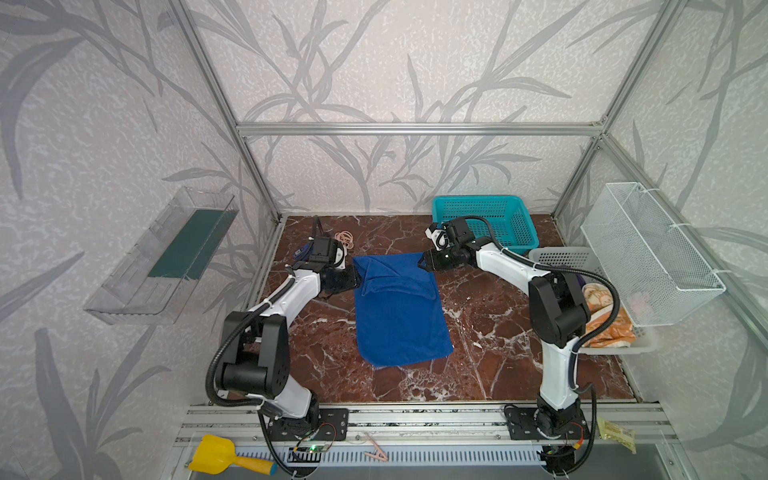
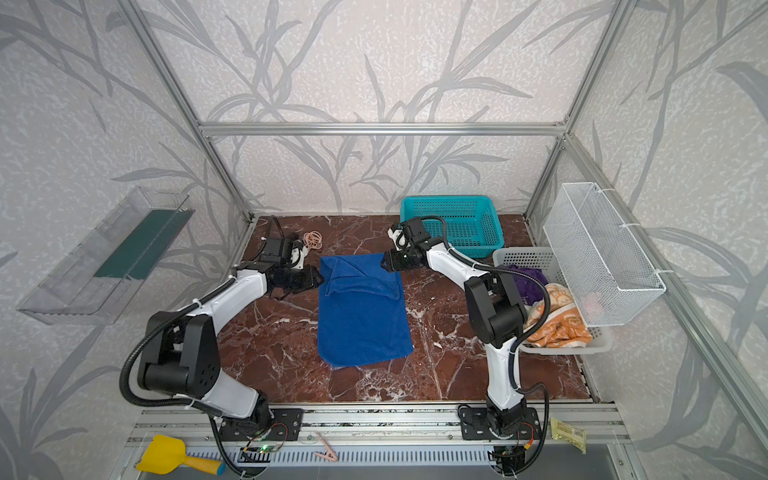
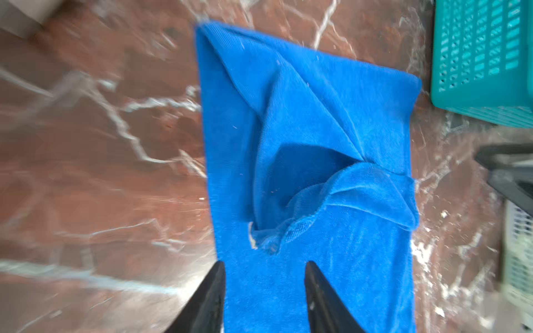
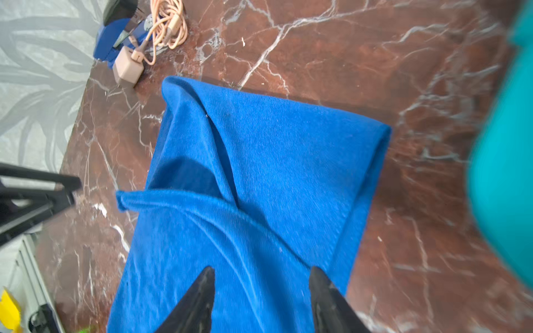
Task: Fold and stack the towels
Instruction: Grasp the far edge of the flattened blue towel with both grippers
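**Q:** How are the left fingers [image 1: 355, 276] and right fingers [image 1: 424, 261] set?

**A:** Both pairs are held apart and empty. They flank the far end of the blue towel [image 1: 399, 320], whose long axis runs far-to-near along the surface [image 1: 478, 332]. A loose flap is doubled over there.

**Q:** What is nearby?

**A:** A cable coil [image 1: 345, 240] is seen behind the left fingers and a teal basket [image 1: 473, 199] behind the right. The orange towel [image 2: 559, 326] is kept in the white basket [image 2: 524, 254].

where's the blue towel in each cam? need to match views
Top view: blue towel, centre of marble tabletop.
Top view: same spot.
Left wrist: picture centre, one end folded over.
Right wrist: picture centre.
Shared landmark: teal basket, blurred in right wrist.
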`<action>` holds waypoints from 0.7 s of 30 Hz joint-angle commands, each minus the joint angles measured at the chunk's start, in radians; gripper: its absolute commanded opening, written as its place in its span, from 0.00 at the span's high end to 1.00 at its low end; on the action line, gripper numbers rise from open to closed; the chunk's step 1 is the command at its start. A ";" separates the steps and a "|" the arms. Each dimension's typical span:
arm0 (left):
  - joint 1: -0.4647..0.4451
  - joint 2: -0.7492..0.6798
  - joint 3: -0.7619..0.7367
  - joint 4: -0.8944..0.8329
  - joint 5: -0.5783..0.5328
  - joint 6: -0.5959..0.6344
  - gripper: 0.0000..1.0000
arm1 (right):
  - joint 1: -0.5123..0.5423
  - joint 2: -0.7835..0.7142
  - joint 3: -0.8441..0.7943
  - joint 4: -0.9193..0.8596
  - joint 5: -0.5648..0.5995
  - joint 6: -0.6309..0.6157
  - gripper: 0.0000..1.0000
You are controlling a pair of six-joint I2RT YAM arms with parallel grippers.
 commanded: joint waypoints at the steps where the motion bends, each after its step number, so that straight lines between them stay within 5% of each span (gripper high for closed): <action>1: -0.008 0.043 -0.037 0.070 0.149 -0.060 0.49 | 0.016 0.072 0.063 -0.014 -0.039 0.046 0.46; 12: -0.024 0.026 0.023 0.000 0.068 0.017 0.46 | 0.079 0.149 0.042 -0.045 -0.105 0.040 0.47; 21: -0.084 0.147 0.236 -0.042 0.005 0.015 0.46 | 0.189 -0.023 -0.127 -0.063 -0.057 -0.134 0.54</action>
